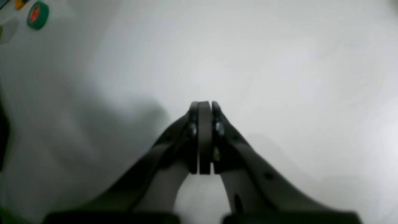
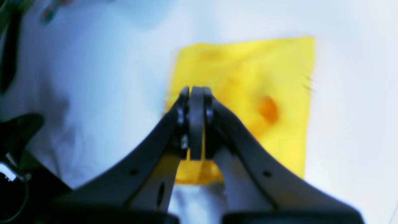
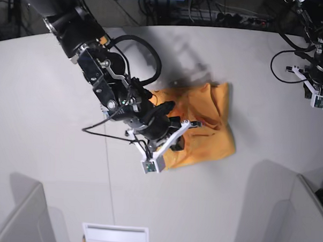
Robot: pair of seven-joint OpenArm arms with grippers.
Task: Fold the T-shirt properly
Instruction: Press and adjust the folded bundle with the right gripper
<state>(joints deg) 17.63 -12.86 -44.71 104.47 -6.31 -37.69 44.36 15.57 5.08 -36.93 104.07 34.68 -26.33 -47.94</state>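
Observation:
The light-orange T-shirt [image 3: 212,135] lies folded into a rough rectangle on the white table [image 3: 55,105], right of centre. In the right wrist view the T-shirt [image 2: 248,93] looks yellow and flat, with a few creases. My right gripper [image 2: 196,91] is shut and hangs over the shirt's near left part; nothing shows between its jaws. In the base view my right gripper [image 3: 195,123] is over the shirt's left edge. My left gripper [image 1: 204,104] is shut and empty over the bare table [image 1: 279,77]. The left arm [image 3: 317,79] is at the far right edge, away from the shirt.
A green tape roll [image 1: 37,15] and a small orange object [image 1: 20,3] lie at the top left of the left wrist view. Grey partition panels stand at the front left [image 3: 18,216] and front right [image 3: 302,218]. Cables [image 3: 282,46] run near the left arm.

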